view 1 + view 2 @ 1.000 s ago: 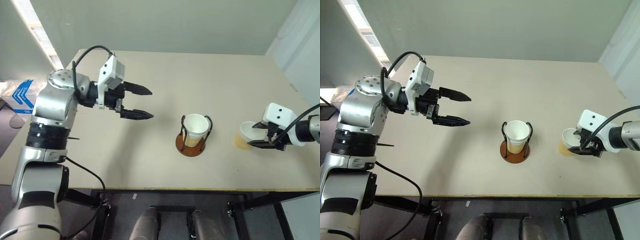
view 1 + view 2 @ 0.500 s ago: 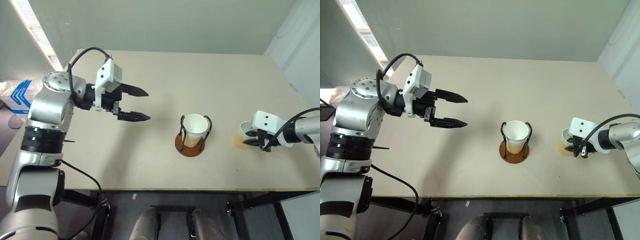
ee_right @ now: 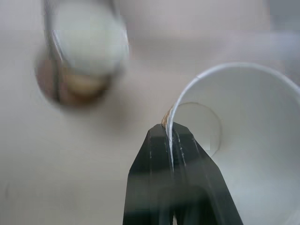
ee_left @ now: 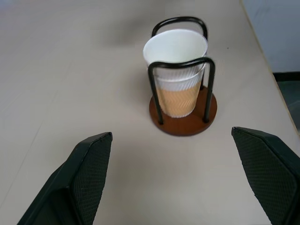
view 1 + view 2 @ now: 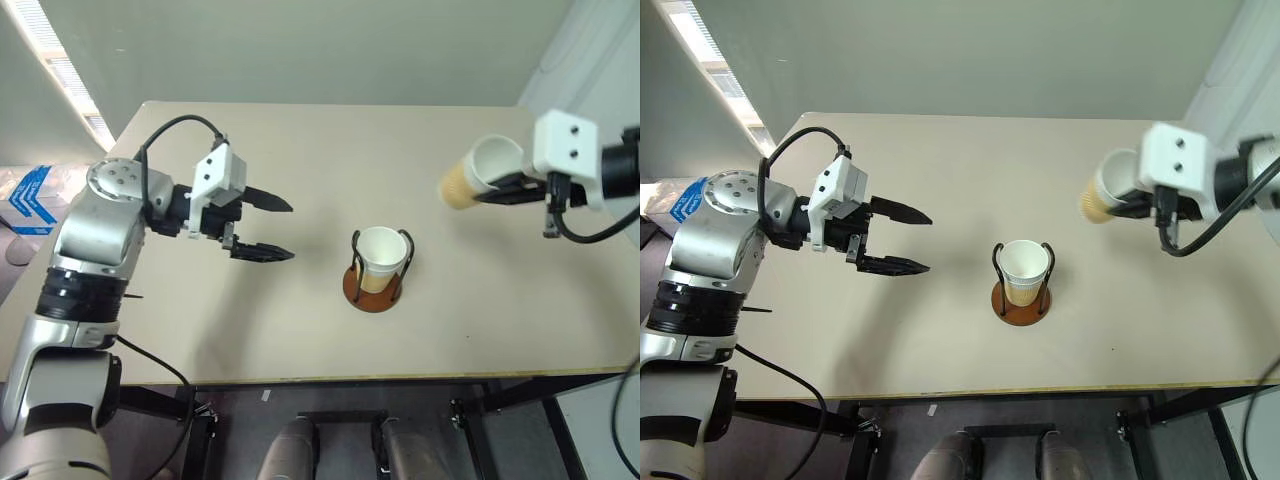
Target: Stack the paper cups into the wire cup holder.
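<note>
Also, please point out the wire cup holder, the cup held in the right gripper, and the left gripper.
wire cup holder (image 4: 202,113): left wrist view, on its brown base.
held paper cup (image 5: 458,186): left eye view, on its tan side.
left gripper (image 5: 278,227): left eye view, between its fingertips.

You can read no text here; the blue box (image 5: 28,190) beside the table perhaps bears white arrow marks.

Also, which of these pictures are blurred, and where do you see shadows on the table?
Right wrist view: the wire cup holder is smeared, while the held paper cup and the right gripper pinching its rim look sharp. Left wrist view: sharp throughout. Left eye view: a soft shadow lies on the table beneath the open left gripper; a bright light strip runs along the upper left.
</note>
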